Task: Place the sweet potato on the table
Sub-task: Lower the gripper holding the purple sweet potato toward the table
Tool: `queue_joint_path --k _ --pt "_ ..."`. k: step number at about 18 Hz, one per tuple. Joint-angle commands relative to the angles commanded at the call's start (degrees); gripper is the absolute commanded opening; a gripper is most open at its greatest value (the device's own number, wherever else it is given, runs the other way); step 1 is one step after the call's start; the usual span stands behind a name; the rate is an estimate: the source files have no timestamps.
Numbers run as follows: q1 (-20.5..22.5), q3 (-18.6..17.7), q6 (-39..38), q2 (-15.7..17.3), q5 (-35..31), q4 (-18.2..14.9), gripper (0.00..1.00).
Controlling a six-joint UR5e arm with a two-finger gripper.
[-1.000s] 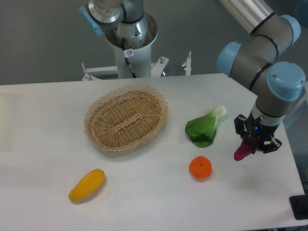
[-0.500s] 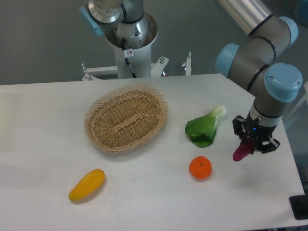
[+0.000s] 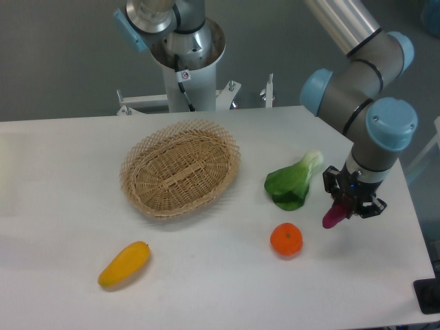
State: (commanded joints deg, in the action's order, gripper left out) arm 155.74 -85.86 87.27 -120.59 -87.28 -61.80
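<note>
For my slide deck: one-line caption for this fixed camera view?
UR5e gripper holds the sweet potato over the table, beside the orange.

Bright, even overhead light; the white surface shows mild glare at its left edge; shadows soft and faint; focus slightly soft throughout.

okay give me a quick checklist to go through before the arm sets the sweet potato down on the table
1. Grip: gripper shut on the sweet potato: ok.
2. Landing spot: bare table below the tuber: ok.
3. Clearance from the orange at lower left: apart: ok.
4. Clearance from the leafy green: apart: ok.
5. Height above the tabletop: cannot tell from this one view.
6. Table edge: spot lies near the right side, still on the surface: ok.
</note>
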Motion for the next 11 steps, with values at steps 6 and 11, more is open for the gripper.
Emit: queue_joint_path --k 6,11 --pt "0.1 -5.6 -0.3 -0.4 0.0 7.6 0.2" --pt "1.1 -6.8 0.2 -1.8 -2.2 11.3 0.22"
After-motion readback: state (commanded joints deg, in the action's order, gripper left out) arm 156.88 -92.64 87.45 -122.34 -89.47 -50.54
